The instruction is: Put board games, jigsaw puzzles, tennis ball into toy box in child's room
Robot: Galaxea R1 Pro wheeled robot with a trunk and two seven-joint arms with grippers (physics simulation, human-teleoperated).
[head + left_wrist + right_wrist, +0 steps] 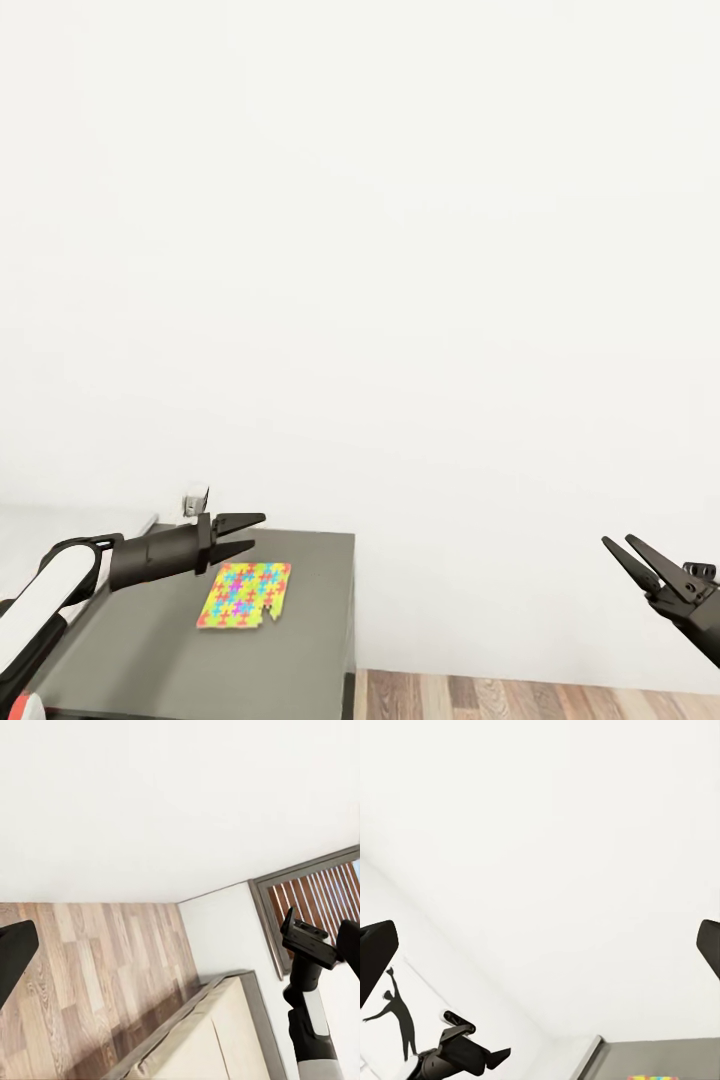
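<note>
**Both claws empty, one jigsaw puzzle waiting on a dark-topped cabinet**

Seen from the head view: a small square jigsaw puzzle, mosaic of yellow, green, pink and blue, lying flat on a dark grey cabinet top [150,650] against a blank white wall [400,250]. Probably the table named in the task, judging by the puzzle on it. Left claw [240,533] hovering just beside and above the puzzle's far edge, fingers spread, pinching nothing. Right claw [638,558] well apart over at the other side, above a strip of wood-plank floor [530,697], fingers likewise spread and empty.

Progress, as a judgement: early or mid-way at best. No toy box, board game or tennis ball anywhere in these pictures, so nothing to confirm as stowed. Puzzle not yet gripped; grasp, carry and drop into the toy box all left for this piece, plus whatever remains elsewhere.

Hard to make out: the small pale camera mounted on the left claw's own wrist. Puzzle's near corner looks notched, possibly a render quirk. Left wrist view gives floor, a cream bed [217,1035] with grey frame edge, and a slatted wooden panel [315,900]. Right wrist view catches a baseball-player silhouette [397,1020] on the wall and a sliver of the puzzle at the frame edge.
</note>
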